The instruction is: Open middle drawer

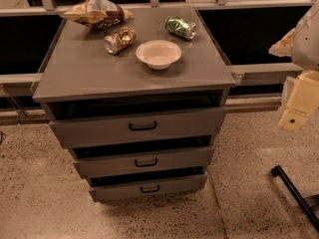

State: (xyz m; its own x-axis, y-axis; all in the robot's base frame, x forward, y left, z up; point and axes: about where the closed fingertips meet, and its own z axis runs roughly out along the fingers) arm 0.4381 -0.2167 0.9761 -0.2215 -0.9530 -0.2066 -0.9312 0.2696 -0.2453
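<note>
The grey cabinet (75,68) has three stacked drawers. The middle drawer (109,166) is the mid-sized grey front, with a small black bar handle (146,162). A dark gap shows above its front. The top drawer (89,129) and the bottom drawer (119,190) also show dark gaps above their fronts. My gripper (295,114) hangs at the right edge of the camera view, cream-coloured. It is well to the right of the cabinet, higher than the top drawer, and touches nothing.
On the cabinet top lie a chip bag (97,12), a gold can (119,40), a green can (180,27) and a white bowl (158,54). Metal rails (259,73) run behind. A black bar (296,195) lies on the speckled floor at lower right.
</note>
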